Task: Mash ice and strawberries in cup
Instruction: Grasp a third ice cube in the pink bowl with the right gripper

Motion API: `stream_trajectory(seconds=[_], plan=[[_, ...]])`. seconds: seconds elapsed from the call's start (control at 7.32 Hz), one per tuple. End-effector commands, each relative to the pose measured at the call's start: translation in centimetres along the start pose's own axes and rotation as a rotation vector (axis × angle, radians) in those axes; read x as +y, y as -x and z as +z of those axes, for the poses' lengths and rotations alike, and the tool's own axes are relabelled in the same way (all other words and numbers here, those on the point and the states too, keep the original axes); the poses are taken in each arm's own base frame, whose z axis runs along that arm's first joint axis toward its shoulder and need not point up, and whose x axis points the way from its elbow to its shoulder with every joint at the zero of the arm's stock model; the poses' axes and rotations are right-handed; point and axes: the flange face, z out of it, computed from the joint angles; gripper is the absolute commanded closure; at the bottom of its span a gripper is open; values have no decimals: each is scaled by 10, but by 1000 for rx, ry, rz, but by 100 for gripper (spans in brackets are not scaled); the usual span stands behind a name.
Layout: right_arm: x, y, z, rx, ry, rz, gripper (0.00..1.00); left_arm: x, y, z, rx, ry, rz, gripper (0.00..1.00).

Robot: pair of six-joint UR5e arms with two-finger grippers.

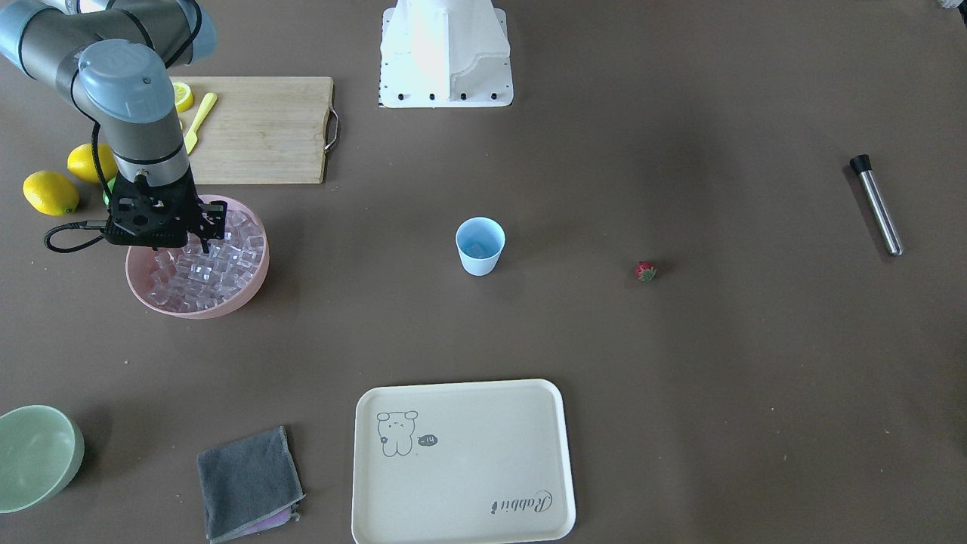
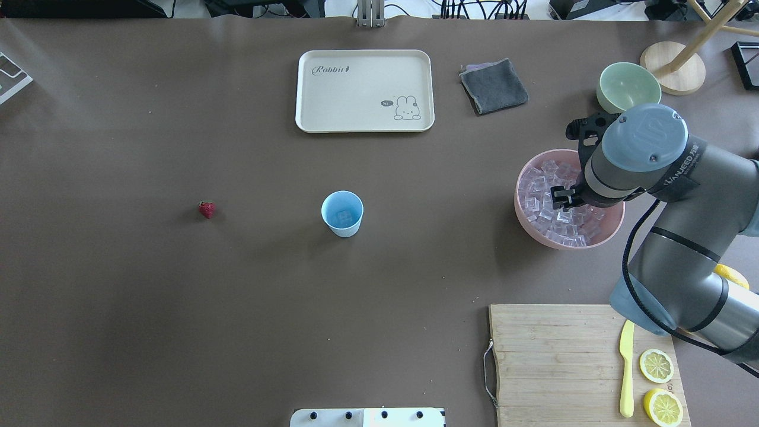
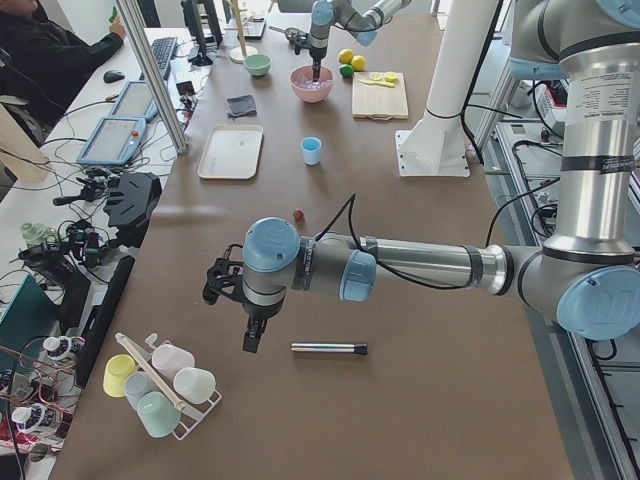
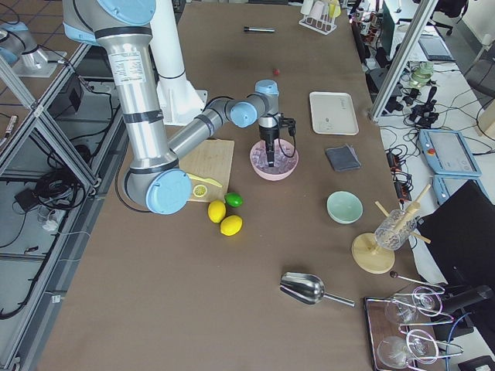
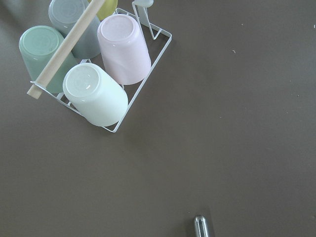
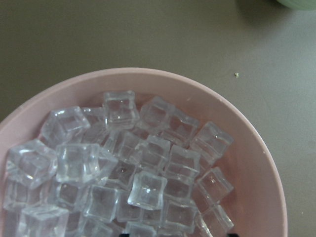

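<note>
The pale blue cup (image 1: 480,245) stands upright mid-table, also in the overhead view (image 2: 342,213); a pale glassy piece seems to lie inside it. The strawberry (image 1: 645,271) lies alone on the table on the robot's left side, as the overhead view (image 2: 206,209) shows. Several ice cubes (image 6: 143,168) fill the pink bowl (image 1: 249,291). My right gripper (image 1: 205,243) hangs low over the ice, jaws apart, with nothing in them. My left gripper (image 3: 250,338) hovers near a metal muddler (image 3: 328,348); I cannot tell whether it is open or shut.
A cream tray (image 1: 461,461), a grey cloth (image 1: 248,482) and a green bowl (image 1: 34,453) lie on the far side. A cutting board (image 1: 261,128) with lemon halves and a yellow knife sits near the robot's base. Whole lemons (image 1: 50,192) lie beside it. A rack of cups (image 5: 94,74) stands under the left wrist.
</note>
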Motion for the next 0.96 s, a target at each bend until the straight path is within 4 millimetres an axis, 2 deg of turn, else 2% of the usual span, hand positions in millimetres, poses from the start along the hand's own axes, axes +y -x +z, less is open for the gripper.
stream_trajectory(seconds=[0.0, 0.14, 0.27, 0.55, 0.82], plan=[[9, 17, 5, -7, 12, -30, 28, -1, 0, 0, 0, -1, 1, 1], [11, 18, 9, -3, 18, -35, 29, -2, 0, 0, 0, 0, 0, 1], [11, 17, 13, 5, 23, -36, 36, -2, 0, 0, 0, 0, 0, 1], [10, 16, 17, 12, 28, -80, 42, -3, -1, -1, 0, -3, 3, 1], [10, 17, 21, 17, 33, -80, 65, -3, 0, 0, 0, -1, 1, 1]])
